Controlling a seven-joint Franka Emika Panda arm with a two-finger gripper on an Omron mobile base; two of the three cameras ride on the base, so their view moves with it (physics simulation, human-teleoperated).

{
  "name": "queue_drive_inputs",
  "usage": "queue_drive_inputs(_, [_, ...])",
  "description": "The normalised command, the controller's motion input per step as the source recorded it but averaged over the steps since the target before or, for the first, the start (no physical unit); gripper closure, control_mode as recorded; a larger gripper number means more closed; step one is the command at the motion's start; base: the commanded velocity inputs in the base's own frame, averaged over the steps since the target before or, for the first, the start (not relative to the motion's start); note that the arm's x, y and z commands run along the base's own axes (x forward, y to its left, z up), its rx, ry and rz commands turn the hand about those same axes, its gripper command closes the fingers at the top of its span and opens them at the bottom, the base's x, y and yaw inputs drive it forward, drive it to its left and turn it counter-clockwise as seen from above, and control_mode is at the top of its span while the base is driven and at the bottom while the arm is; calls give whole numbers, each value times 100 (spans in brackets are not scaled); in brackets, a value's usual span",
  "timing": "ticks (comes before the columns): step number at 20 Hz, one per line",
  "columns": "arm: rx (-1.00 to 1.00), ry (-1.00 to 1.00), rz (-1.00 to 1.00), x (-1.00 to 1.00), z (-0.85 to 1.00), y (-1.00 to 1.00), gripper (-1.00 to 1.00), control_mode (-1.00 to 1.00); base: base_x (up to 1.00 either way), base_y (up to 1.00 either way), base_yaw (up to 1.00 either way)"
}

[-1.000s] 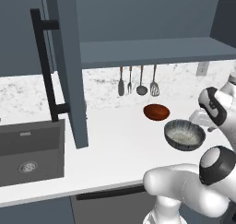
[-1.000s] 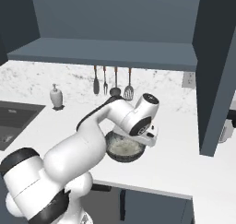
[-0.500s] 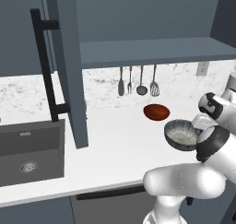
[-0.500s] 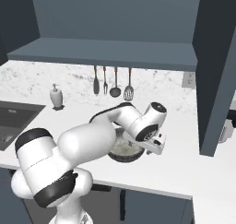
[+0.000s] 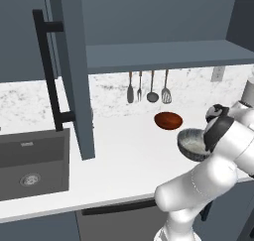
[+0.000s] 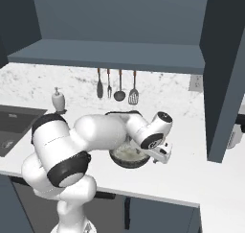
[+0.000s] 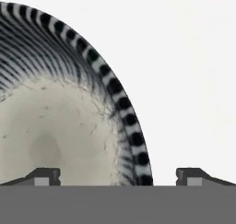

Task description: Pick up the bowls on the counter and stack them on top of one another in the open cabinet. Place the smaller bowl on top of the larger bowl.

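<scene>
Left base view: white counter runs L–R w/ dark grey sink set in at far left; above it slate-blue cabinet, shelf bare, its tall door swung open toward cam w/ long black bar handle. Arm rises at lower right & bends over the counter's right part. Larger bowl, dark grey streaked outside w/ pale speckled inside, sits on counter at right, partly behind the arm's wrist. Smaller bowl, glossy reddish-brown, on counter just beyond it & a bit left, nearer the wall; the two look close, can't tell if touching. Four utensils hang on the marbled wall under the shelf, above the smaller bowl. In right base view the soap dispenser stands by the wall, left of the arm, & the gripper is low at the larger bowl's right edge. In hand view jaws are spread wide: one fingertip over the pale inside, other over bare counter, the bowl's rim betw. them; nothing gripped.
</scene>
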Motion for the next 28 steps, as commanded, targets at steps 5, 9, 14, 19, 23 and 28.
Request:
queue_drive_inputs(5, [0,6,-2,13,-26,-1,-100,-100,0,0,0])
queue_drive_inputs(9, [0,5,-1,6,-18,1,100,-100,0,0,0])
queue_drive_inputs(14, [0,3,-1,0,-18,2,100,-100,0,0,0])
queue_drive_inputs(19, [0,1,0,-2,-10,1,100,-100,0,0,0])
queue_drive_inputs(23, [-1,-13,-2,-57,7,38,100,-100,0,0,0])
queue_drive_inputs(28, [-8,-12,-15,-65,53,67,100,-100,0,0,0])
